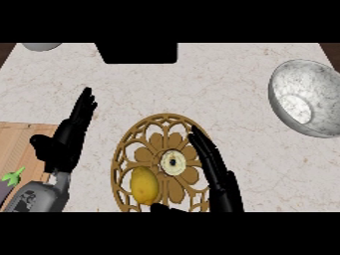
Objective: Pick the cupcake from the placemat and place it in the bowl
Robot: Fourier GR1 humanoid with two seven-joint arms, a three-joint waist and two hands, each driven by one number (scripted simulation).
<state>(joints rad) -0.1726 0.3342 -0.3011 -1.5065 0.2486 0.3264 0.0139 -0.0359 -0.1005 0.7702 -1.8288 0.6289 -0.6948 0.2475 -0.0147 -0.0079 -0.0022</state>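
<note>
Reading the counter from left to right, I first note an eggplant [2, 188] at the lower left, cut off by the frame edge, lying on the corner of a wooden cutting board [7, 139].

Next comes my left hand [66, 137]. Its fingers are straight and released, pointing up the counter, and it holds nothing. I judge it to be resting.

At centre lies the placemat [161, 162], a round brown openwork mat. On its lower left sits a lemon [144, 185]. Just right of the lemon, near the mat's middle, sits the cupcake [174, 162], seen from above as a pale disc with a dark centre.

My right hand [215, 172] stands just beside the cupcake on its right. The fingers are extended, not curled round anything. I cannot confirm whether they touch the cupcake.

At the far right, well apart from the mat, stands the bowl [312, 99], grey, speckled and holding nothing.

Step in hand: I judge this to be the approach to the grasp; the pick is not yet done. The next move calls for closing the fingers and thumb round the cupcake without disturbing the lemon, then lifting and carrying it up and right to the bowl.

Hidden or unclear: the right thumb is not distinguishable. A dark box [137, 52] and a grey round object [41, 46] at the top edge are both cut off, and I cannot identify either.
</note>
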